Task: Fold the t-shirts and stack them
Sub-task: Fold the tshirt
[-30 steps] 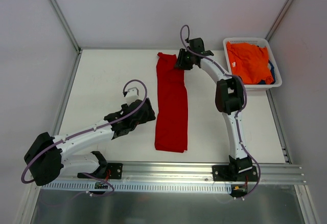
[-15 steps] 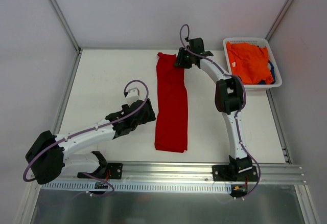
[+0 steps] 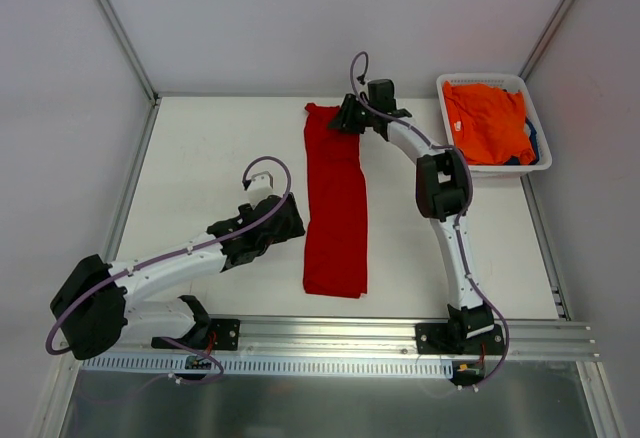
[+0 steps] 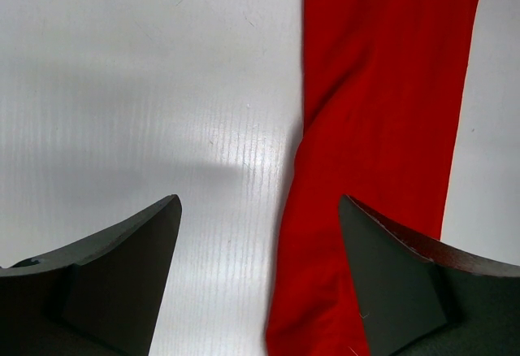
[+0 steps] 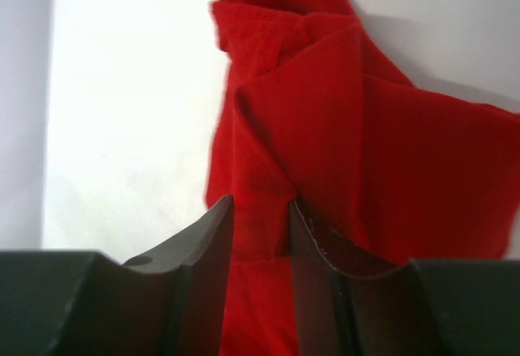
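A red t-shirt (image 3: pixel 335 208) lies on the white desk (image 3: pixel 220 148), folded lengthwise into a long narrow strip. It runs from near the front rail up toward the far edge, roughly midway between the two arms. The strip lies flat along most of its length, and only the far end is bunched and lifted into loose folds.

The right arm reaches across to that far end. The right fingers (image 5: pixel 203 250) stand part open over the middle of the shirt's far end. The cloth beyond the fingers rises in a crumpled peak, and the bare desk shows just to the left of it.

The left arm lies low over the desk on the left side of the strip, about halfway along it. The left fingers (image 4: pixel 122 267) are spread wide and hold nothing. In the wrist view the gap between them takes in bare desk and the left edge of the red cloth, with one finger over the desk and the other over the shirt.

A white basket (image 3: pixel 482 79) sits at the far right corner of the desk, well apart from the red shirt. An orange t-shirt (image 3: pixel 487 123) is heaped inside it and fills most of it. A bit of dark blue cloth (image 3: pixel 531 143) peeks out beside the orange along the basket's right wall.
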